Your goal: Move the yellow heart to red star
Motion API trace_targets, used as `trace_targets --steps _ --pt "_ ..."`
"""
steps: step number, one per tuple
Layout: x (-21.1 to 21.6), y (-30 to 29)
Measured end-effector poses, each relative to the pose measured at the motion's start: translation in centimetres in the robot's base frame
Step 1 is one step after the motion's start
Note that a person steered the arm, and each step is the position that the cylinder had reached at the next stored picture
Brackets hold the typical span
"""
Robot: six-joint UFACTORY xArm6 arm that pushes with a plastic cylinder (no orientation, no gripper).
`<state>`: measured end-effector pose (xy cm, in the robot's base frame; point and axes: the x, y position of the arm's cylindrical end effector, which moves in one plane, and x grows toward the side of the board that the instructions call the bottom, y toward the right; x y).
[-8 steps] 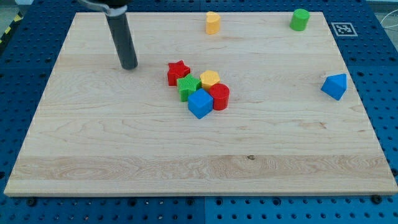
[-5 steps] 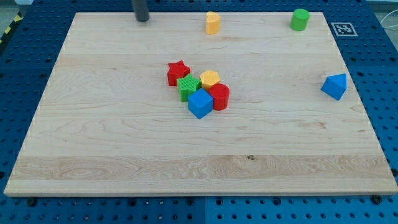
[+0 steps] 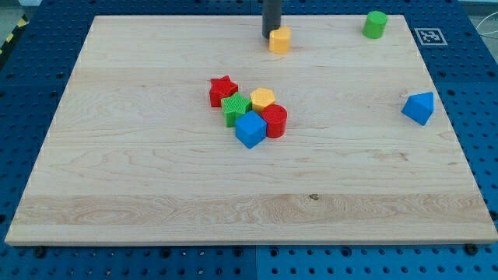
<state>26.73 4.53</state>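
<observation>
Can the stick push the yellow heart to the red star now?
Not from here: my tip sits at the back left of the yellow heart and must first go round to its right, though the board between it and the red star looks bare.

yellow heart [image 3: 280, 40] | red star [image 3: 222, 89] | dark rod, my tip [image 3: 270, 34] | pale wood board [image 3: 117, 171]

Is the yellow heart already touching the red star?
No, the yellow heart sits near the view's top beside my tip, well apart from the red star.
</observation>
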Motion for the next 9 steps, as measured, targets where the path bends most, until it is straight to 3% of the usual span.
trace_targets --steps 1,2,4,5,7,9 --pt "3.8 1.8" --pt "4.3 1.4" --pt "-0.5 1.5" --pt "-1.8 4.8" --pt "4.1 6.7" --pt "10.2 4.5"
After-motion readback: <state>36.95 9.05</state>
